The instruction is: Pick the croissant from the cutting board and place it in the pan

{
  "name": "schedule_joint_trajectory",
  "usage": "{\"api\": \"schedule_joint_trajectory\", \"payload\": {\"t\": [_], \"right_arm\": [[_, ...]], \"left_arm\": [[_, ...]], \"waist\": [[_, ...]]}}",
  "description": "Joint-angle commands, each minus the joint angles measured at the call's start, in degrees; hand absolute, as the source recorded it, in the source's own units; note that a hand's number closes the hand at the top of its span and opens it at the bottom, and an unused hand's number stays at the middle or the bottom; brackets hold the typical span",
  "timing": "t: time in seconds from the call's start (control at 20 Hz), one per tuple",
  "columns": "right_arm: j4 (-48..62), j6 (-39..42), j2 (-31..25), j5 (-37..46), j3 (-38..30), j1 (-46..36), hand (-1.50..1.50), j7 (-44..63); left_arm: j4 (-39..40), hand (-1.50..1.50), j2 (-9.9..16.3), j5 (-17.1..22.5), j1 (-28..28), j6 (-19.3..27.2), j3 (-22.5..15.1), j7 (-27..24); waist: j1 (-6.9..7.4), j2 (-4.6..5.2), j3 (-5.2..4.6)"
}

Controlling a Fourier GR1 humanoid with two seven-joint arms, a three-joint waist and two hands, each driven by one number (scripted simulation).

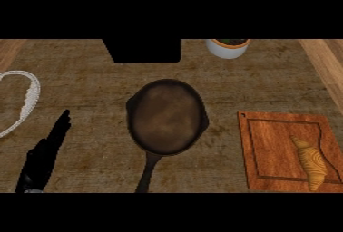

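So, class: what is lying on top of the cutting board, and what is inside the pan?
On the cutting board lies the croissant, near its right edge. The pan holds nothing visible. The wood beneath the croissant is hidden.

The croissant (pixel 312 165) is golden and long, with ridges across it. It lies flat on the cutting board (pixel 271 149), close to the board's right edge, with one pointed end toward the board's middle and the other at the board's near edge. The cutting board is reddish-brown wood and sits by the counter's right edge. The pan (pixel 166 117) is dark, oval and has nothing in it. It sits in the counter's middle, its handle pointing to the near edge.
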Motion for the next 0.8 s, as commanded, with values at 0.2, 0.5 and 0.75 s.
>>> {"api": "schedule_joint_trajectory", "payload": {"t": [0.2, 0.5, 0.75], "right_arm": [[-12.63, 13.42, -6.46, -4.11, 3.86, -3.33, -1.5, 16.99], [-8.75, 18.94, -5.76, -2.22, 5.67, -10.87, -1.5, 24.99], [-8.31, 22.38, -2.52, -2.11, 13.18, -19.09, -1.5, 36.4]], "left_arm": [[0.93, 0.0, -1.75, -1.88, -3.21, -0.69, -0.63, 1.93], [1.42, 0.0, -1.53, -1.73, -2.81, -4.25, 1.81, 0.82], [0.92, 0.0, -3.48, -4.19, -3.13, -2.58, 1.22, 2.52]], "waist": [[1.78, 0.39, 0.03], [2.05, 0.43, 0.1], [2.36, 0.47, 0.1]]}}
